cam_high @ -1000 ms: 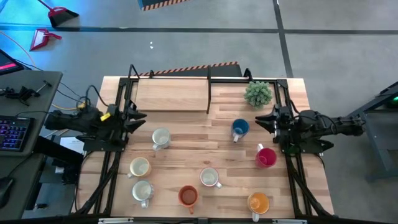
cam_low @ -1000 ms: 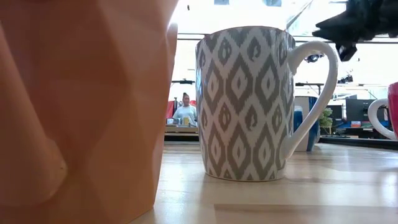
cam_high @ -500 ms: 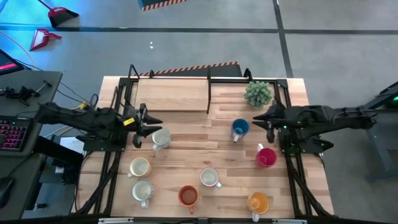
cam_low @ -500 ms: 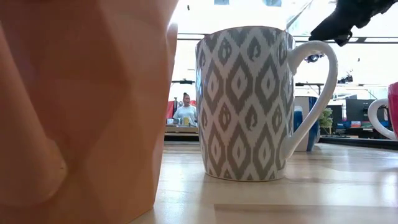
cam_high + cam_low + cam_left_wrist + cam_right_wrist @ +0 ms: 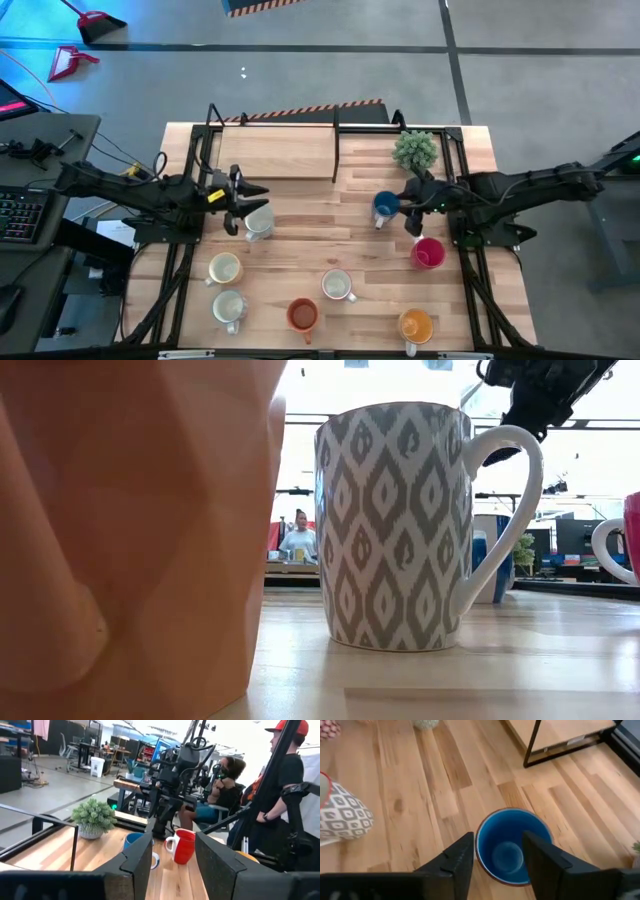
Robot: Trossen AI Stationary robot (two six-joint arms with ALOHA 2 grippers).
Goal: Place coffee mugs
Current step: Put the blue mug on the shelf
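Note:
Eight mugs stand on their bases on the wooden table. The blue mug is under my right gripper, which is open and hovers over it, tipped down, a finger on either side of its rim. My left gripper is open and level, just left of and above a white mug. Also there: the red mug, the yellow-orange mug, the red-orange mug, a patterned white mug, and two cream mugs.
A small green potted plant stands at the far right. A raised wooden shelf with black posts spans the far left. Black frame rails run along both table sides. People sit beyond the right edge.
My left gripper has reached toward the table's right, arriving beside the white mug. My right gripper has moved toward the table's left and tipped down, coming over the blue mug. No mug has moved.

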